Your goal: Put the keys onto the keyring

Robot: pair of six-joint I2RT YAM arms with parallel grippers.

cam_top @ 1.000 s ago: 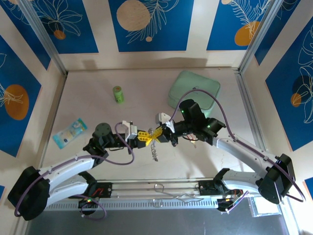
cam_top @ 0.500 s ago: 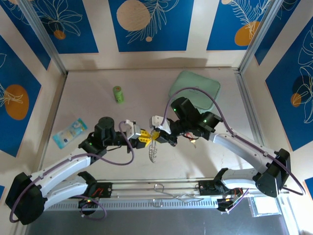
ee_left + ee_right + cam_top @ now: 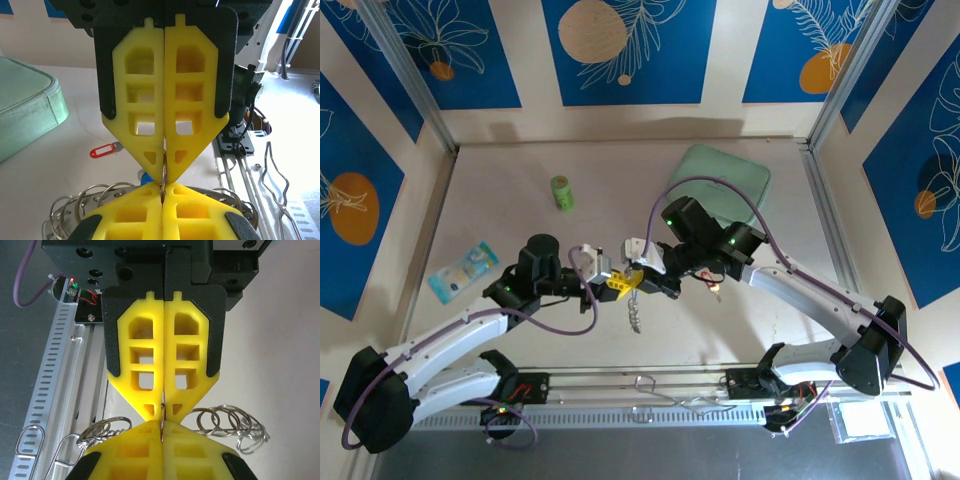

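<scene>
The keyring (image 3: pixel 635 312) hangs in mid-air between both grippers, its spiky silvery loops drooping below them. My left gripper (image 3: pixel 618 284) and right gripper (image 3: pixel 642 278) meet tip to tip, each shut on the ring's thin wire. In the left wrist view my gripper (image 3: pixel 163 186) pinches the keyring (image 3: pixel 100 197), with the right arm's fingers (image 3: pixel 185 130) opposite. The red-tagged key (image 3: pixel 102 150) lies on the table beyond, and a blue bit (image 3: pixel 145 178) shows behind the tips. In the right wrist view my gripper (image 3: pixel 162 424) clamps the keyring (image 3: pixel 227 424).
A small green cylinder (image 3: pixel 561 192) stands at the back left. A mint green case (image 3: pixel 725 178) lies at the back right and a blue-white packet (image 3: pixel 463 270) at the left. A metal rail with wire clips (image 3: pixel 655 385) runs along the near edge.
Both grippers have barely shifted while staying tip to tip. The left arm's elbow has swung inward. The keyring still hangs between the grippers.
</scene>
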